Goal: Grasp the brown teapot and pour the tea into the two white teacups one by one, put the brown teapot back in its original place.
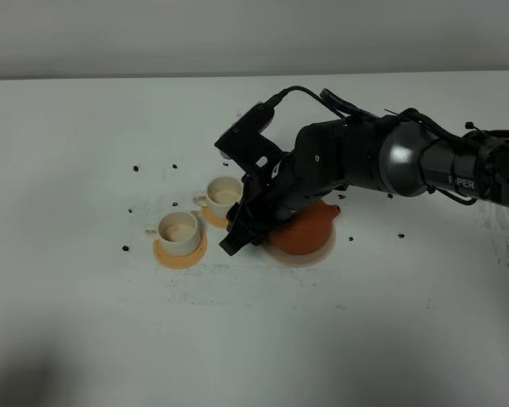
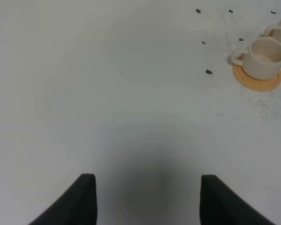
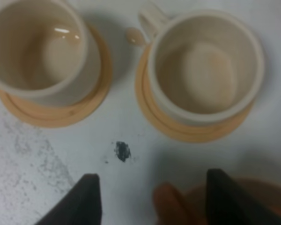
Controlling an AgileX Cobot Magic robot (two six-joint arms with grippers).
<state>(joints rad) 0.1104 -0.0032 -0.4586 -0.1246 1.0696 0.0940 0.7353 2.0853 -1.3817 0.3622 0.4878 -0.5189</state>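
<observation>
"PIPER" on right arm (image 1: 448, 166)

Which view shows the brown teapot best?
Exterior high: the brown teapot and the pale mat under it show, partly hidden by the right arm. Right wrist shows only a blurred brown edge; left wrist shows none of it.

white table (image 1: 76, 331); two orange coasters (image 1: 180, 257) just beside each other; dark crumbs (image 1: 136, 168) scattered around.

Glossy black right arm (image 1: 382, 157), black cables (image 1: 322, 93) looping behind the jaws; white lettering (image 1: 460, 181) farther back, perhaps "PIPER".
</observation>
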